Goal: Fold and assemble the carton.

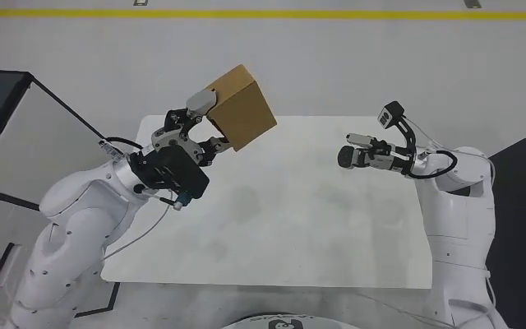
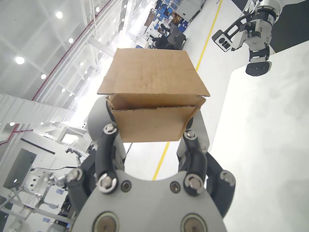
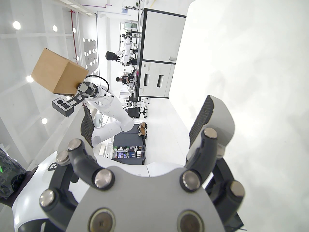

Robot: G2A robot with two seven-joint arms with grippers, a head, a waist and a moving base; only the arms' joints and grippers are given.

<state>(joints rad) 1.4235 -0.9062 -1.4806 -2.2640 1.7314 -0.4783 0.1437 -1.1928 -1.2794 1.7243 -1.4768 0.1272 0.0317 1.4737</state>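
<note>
Pinches in the left gripper (image 2: 149, 131) a brown cardboard carton (image 2: 152, 78) aloft over the far left edge of the white table (image 1: 329, 214), right gripper (image 3: 147, 117) spread empty, and risks dropping it from that shallow one-end hold.

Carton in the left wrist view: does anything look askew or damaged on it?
Yes. The carton, clamped tilted in the left tool and off the table, has an unseated flap: a dark gap shows under the top panel, and the flap's edge is ragged. The right tool is open and empty.
</note>
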